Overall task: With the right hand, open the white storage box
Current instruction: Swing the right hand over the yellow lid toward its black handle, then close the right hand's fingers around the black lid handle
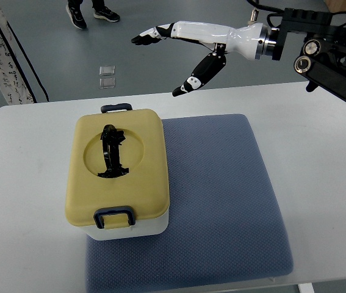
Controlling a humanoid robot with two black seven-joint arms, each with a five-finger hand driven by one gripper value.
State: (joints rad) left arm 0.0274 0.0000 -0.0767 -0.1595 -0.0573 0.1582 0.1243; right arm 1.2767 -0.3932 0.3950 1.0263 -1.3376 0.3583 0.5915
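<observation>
**Storage box, closed, on mat; right hand raised behind it**

Item 1. Blue-grey mat: textured fabric, lying flat on the white table. Its near edge sits close to the table's front edge. The right part of the mat is bare; the left part is covered by the box.

Item 2. White storage box: stands on the left part of the mat, overlapping the mat's left edge so that part of it rests toward the bare table. White body visible only as a narrow strip at the near side. Pale yellow lid is seated on the box, closed. Near latch, dark blue, lies down over the lid's front edge. Black carry handle lies folded flat inside a round recess in the lid's top. Far latch, dark blue, shows at the lid's back edge.

Item 3. Right hand: white shell with black fingertips, arm entering from the right edge by way of a black jointed arm. The hand hangs in the air beyond the far edge of the table, well apart from the box, touching nothing. Fingers are extended toward the left, thumb angled downward and away from them; the hand is spread and empty.

Item 4. Floor, grey, beyond the table: two small clear square objects lie one behind the other on it. A person's dark shoes show at the top edge.
</observation>
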